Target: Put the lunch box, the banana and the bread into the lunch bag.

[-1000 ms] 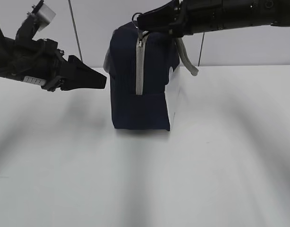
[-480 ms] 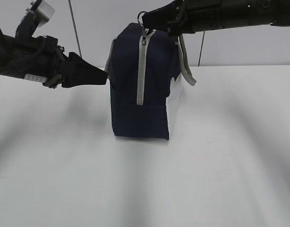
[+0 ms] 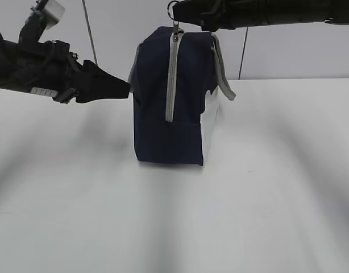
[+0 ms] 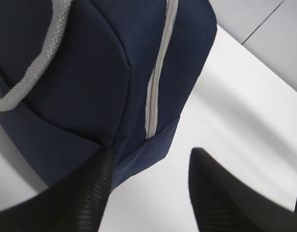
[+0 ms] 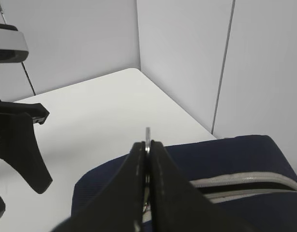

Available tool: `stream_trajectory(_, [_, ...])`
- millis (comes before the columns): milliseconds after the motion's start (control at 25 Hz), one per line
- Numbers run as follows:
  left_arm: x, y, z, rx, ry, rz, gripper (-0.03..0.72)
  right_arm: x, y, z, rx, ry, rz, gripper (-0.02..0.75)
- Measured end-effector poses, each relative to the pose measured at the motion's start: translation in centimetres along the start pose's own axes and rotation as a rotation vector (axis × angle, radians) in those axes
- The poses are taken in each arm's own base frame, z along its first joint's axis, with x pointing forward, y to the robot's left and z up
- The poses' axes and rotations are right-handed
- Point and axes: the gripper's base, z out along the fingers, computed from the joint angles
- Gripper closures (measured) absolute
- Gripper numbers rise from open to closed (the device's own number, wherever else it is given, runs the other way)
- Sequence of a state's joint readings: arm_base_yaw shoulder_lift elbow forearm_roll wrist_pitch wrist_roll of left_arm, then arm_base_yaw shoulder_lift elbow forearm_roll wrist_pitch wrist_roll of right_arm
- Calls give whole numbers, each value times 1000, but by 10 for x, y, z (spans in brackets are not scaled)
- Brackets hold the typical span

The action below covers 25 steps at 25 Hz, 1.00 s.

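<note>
Pinching the ring pull (image 3: 173, 8) in my clenched right claw (image 5: 147, 145) atop the bag (image 3: 171, 96) standing mid-table, I want a steady pull along the zipper (image 3: 171, 79) while my half-open, empty left claw (image 3: 124, 89) braces its side.

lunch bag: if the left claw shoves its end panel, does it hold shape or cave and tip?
Likely soft: the lunch bag is fabric, so the panel would probably dent under the left claw. It stands tall on a narrow base, so a high push might tip it. The right claw, shut on the zipper ring at the top, probably steadies it somewhat.
</note>
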<state>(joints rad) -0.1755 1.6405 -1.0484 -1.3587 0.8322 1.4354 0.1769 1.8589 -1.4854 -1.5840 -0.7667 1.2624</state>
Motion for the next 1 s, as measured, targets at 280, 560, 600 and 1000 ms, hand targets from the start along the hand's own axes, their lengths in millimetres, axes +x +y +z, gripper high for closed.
stream_trajectory(280, [-4,3,0,-31,-43,8,318,3,0,2,-17,-4,25,754])
stream_trajectory(560, [-4,11,18,-38,-127,-4,265,6,1,4,-42,-6,53,754])
stream_trajectory(600, [-3,14,21,-38,-140,-23,249,6,1,4,-42,-4,51,754])
stream_trajectory(1000, [3,23,36,9,-184,-32,225,7,2,4,-50,2,46,754])
